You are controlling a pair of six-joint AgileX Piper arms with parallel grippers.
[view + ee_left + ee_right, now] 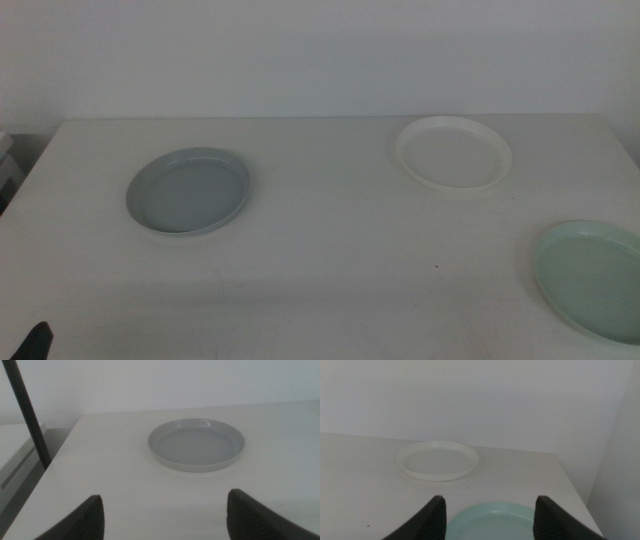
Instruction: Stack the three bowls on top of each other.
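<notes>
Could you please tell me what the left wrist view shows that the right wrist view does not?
Only the left wrist view shows the grey-blue bowl, beyond the open left gripper, and a dark pole beside the table. Only the right wrist view shows the white bowl and the mint green bowl, partly between the open right gripper. Both show the white table and wall.

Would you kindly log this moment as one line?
stage: none stacked | grey-blue bowl, white bowl, mint bowl: apart | left gripper, right gripper: open, empty
</notes>
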